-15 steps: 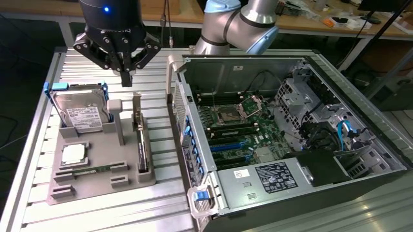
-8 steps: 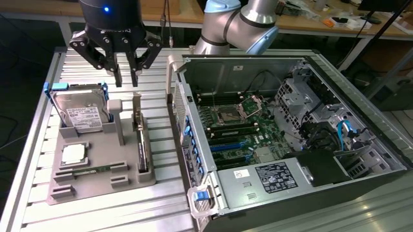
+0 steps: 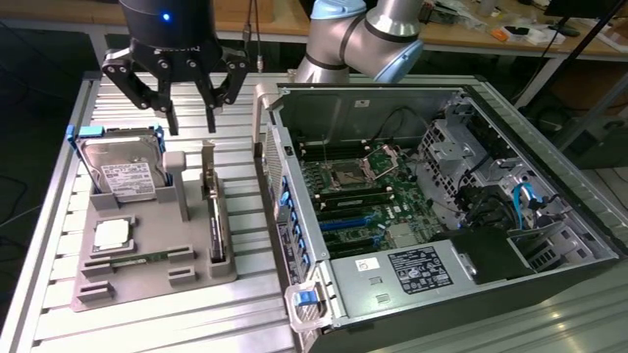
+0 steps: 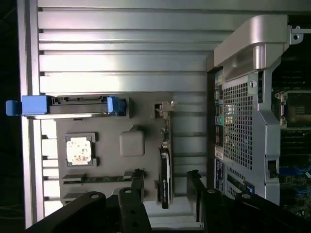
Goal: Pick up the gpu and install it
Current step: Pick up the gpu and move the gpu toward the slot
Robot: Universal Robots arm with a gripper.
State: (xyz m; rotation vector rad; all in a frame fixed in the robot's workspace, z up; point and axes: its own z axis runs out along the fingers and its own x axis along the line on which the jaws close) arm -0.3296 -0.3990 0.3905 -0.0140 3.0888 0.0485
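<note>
The gpu [image 3: 214,220] is a thin dark card standing edge-on in a slot along one side of the grey holder [image 3: 147,283], its silver bracket at the far end. In the wrist view the gpu [image 4: 165,167] runs as a slim dark strip between my two fingers [image 4: 138,187]. My gripper [image 3: 193,123] hangs open above the holder's far end, well clear of the card, with nothing between its fingers. In the wrist view the gripper [image 4: 166,191] straddles the line of the card from above.
The holder also carries a silver hard drive [image 3: 128,176] in a blue caddy, a processor chip [image 3: 113,234] and a green memory stick [image 3: 137,259]. An open computer case [image 3: 412,110] with its motherboard [image 3: 363,198] lies at the exterior view's right. Everything rests on a ribbed metal table [image 3: 196,323].
</note>
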